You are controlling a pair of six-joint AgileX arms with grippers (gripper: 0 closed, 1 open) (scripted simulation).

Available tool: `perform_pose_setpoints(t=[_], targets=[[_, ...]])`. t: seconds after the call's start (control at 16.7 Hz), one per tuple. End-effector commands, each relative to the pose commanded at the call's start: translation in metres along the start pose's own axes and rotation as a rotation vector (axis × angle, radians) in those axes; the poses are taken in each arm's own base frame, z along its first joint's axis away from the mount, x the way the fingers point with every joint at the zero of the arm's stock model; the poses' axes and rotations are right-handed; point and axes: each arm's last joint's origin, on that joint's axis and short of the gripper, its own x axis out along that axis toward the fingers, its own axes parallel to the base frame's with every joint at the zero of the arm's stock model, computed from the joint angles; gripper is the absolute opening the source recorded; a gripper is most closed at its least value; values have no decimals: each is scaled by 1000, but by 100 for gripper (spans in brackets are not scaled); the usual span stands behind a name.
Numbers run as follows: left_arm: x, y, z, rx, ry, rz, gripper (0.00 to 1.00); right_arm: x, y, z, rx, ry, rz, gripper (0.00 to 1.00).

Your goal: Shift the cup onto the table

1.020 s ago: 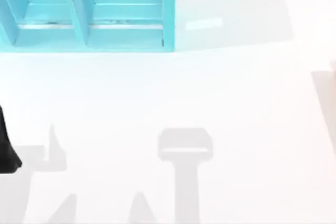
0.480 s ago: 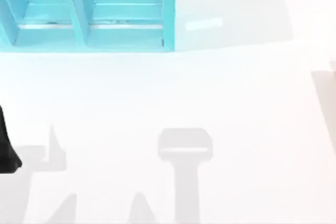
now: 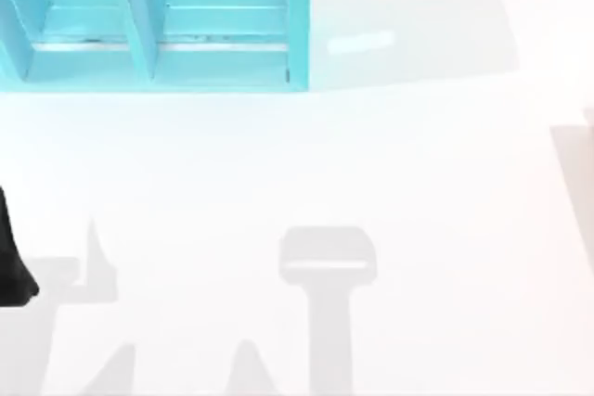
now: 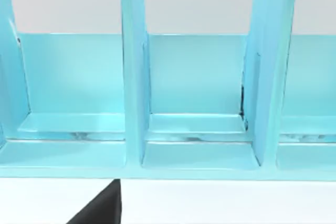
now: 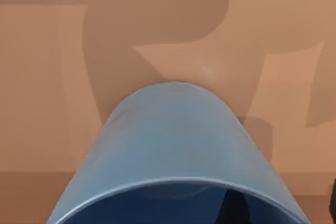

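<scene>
white table (image 3: 306, 173), turquoise shelf (image 3: 158, 25) at far left. you've got the cup (image 5: 173, 150) close under right wrist cam, tan backdrop; grip state can't tell, either arm.

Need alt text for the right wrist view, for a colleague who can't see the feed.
A mid-blue cup sits close to the camera, its rounded wall and open rim toward the lens. Behind it is a plain tan-brown surface crossed by darker angular shadows.

Cup (image 5: 176, 145) cut off by frame edge, rim partly out of view. Shelf unit (image 3: 153, 20) cropped at top-view edges; left arm (image 3: 11, 261) likewise.
</scene>
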Motion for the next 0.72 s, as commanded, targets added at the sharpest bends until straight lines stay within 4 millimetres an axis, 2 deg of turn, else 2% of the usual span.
perform_pose_setpoints(t=[0.12, 0.18, 0.72], targets=[[0, 0, 0, 0, 0, 0, 100, 0, 0, 0, 0, 0, 0, 2], [0, 0, 0, 0, 0, 0, 100, 0, 0, 0, 0, 0, 0, 0], [0, 0, 0, 0, 0, 0, 100, -1, 0, 0, 1, -2, -2, 0]])
